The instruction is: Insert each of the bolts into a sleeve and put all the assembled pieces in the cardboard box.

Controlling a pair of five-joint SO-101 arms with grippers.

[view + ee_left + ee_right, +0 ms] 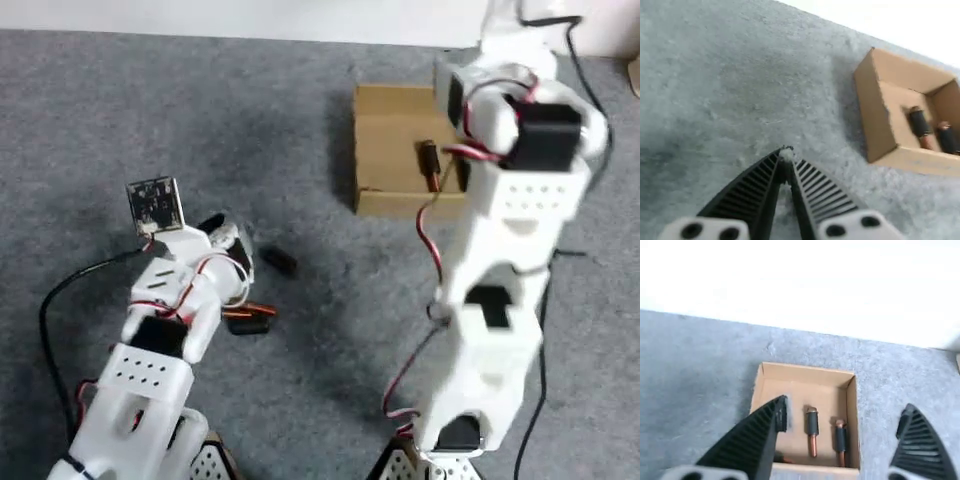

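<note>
- Grey carpet (pixel 300 130) covers the table, and the cardboard box (pixel 385 150) sits on it toward the far side with its open side up.
- Over the box hangs the right gripper (pixel 845 407), its jaws spread wide with nothing between them. One black ribbed finger (pixel 760 435) stands over a near corner of the box, and the other lies outside the opposite wall.
- On the box floor lie two assembled pieces, one (pixel 812 432) beside the other (pixel 841 440). They are roughly parallel and not touching. Each is a black sleeve around a copper-coloured bolt whose shank sticks out of the sleeve.
- By the box's near wall, a small copper-coloured bit (pixel 783 459) shows half hidden under the finger. What it is cannot be told.
- Well apart from the box, the left gripper (pixel 786 157) hangs low over the carpet. Its jaws are closed tip to tip and hold nothing.
- On the carpet lies a dark sleeve (pixel 278 262), just beside the front end of the left arm (pixel 170 310), between that arm and the box. Whether a bolt sits inside it cannot be told.
- From the near edge the right arm (pixel 500 300) stretches over the table, and in the high view it covers the right part of the box.
</note>
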